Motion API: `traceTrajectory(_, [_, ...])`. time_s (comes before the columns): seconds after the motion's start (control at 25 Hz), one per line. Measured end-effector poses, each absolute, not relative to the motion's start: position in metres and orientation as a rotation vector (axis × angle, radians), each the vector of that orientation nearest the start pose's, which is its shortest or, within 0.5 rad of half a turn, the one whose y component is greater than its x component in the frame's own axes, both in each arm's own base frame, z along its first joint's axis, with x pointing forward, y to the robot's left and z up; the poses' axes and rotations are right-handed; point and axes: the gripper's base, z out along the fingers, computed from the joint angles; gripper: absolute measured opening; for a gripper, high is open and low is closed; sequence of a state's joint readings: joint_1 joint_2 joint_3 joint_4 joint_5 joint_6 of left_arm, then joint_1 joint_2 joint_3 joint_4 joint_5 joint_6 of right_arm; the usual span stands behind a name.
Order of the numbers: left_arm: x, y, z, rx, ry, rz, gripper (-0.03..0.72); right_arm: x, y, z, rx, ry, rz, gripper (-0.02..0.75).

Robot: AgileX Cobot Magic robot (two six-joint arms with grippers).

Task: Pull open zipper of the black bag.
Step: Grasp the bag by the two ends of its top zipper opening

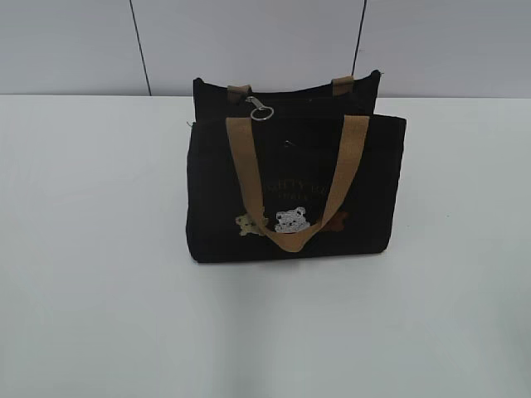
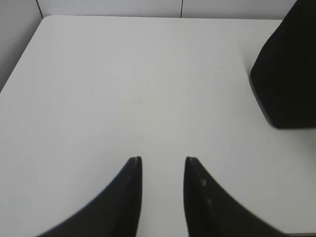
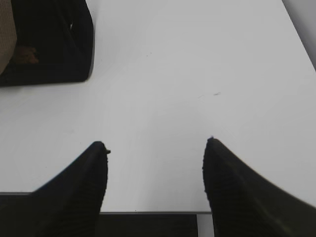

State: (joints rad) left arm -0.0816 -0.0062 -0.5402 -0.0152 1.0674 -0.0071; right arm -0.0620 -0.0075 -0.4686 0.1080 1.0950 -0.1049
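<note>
I find the bag [image 1: 294, 186] standing upright near the middle of the table [image 1: 91, 249], its front with the bear patches toward the exterior camera and one tan handle [image 1: 290, 178] hanging down over that face. The zipper [image 1: 307, 106] runs along the top, side to side across the exterior view, so its long axis lies crosswise between my two arms. The silver pull [image 1: 259, 108] sits at the left part of that line, just beside the far handle's left anchor; from that I judge the zipper closed or nearly so, though the black fabric hides the teeth and I cannot confirm it. Neither arm appears in the exterior view. The left gripper [image 2: 163, 163] hangs over bare table with its jaws apart by a narrow gap and nothing between them; the bag's side [image 2: 289, 74] shows at the upper right of its view, so the bag lies ahead and to its right. The right gripper [image 3: 158, 145] is spread wider, also empty, near the table's front edge, with the bag's lower corner [image 3: 49, 49] ahead and to its left. Both stand well apart from the bag. In my judgement the left arm is better placed for the pull, which lies on its side, leaving the right arm to steady the bag while the pull travels rightward along the seam.
</note>
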Motion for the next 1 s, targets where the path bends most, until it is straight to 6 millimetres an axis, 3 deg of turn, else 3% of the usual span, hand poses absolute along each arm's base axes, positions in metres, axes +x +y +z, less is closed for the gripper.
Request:
traceTrajectory(0.56, [-0.0111, -0.0003, 0.2877, 0.076, 2.004, -0.075, 0.223, -0.0037, 0.009, 0.2662, -0.05, 2.096, 0.03, 0.466])
traceTrajectory(0.64, [-0.0111, -0.0003, 0.2877, 0.076, 2.004, -0.075, 0.265, -0.0037, 0.009, 0.2662, -0.05, 2.096, 0.03, 0.466])
traceTrajectory(0.84, [-0.0111, 0.0001, 0.2877, 0.076, 2.004, -0.069, 0.53, -0.0036, 0.009, 0.2663, -0.05, 2.095, 0.03, 0.466])
traceTrajectory(1.0, [-0.0112, 0.0001, 0.2888, 0.075, 1.996, -0.069, 0.571, -0.0036, 0.009, 0.2663, -0.05, 2.095, 0.03, 0.466])
